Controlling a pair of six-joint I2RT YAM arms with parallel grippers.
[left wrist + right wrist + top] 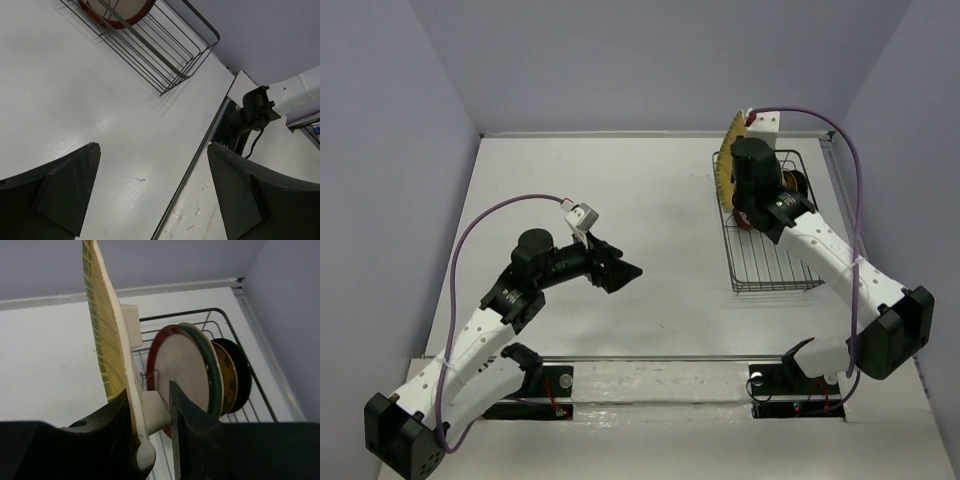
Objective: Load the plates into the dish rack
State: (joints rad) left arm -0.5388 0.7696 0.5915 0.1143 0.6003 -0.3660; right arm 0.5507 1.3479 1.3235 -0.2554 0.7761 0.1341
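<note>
Right pincer (149, 407), yellow plate (102, 325), rack (180, 314) beyond

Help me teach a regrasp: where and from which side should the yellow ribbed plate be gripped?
Pinch the yellow ribbed plate at its rim, approaching edge-on as the right gripper does. It is upright and thin, so one finger fits on the ribbed face and the other against the raised foot on its back.

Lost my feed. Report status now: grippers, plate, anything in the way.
Left gripper open, empty. Right gripper shut on yellow ribbed plate, upright at dish rack. Red-brown-rimmed plate stands racked close beside it.
</note>
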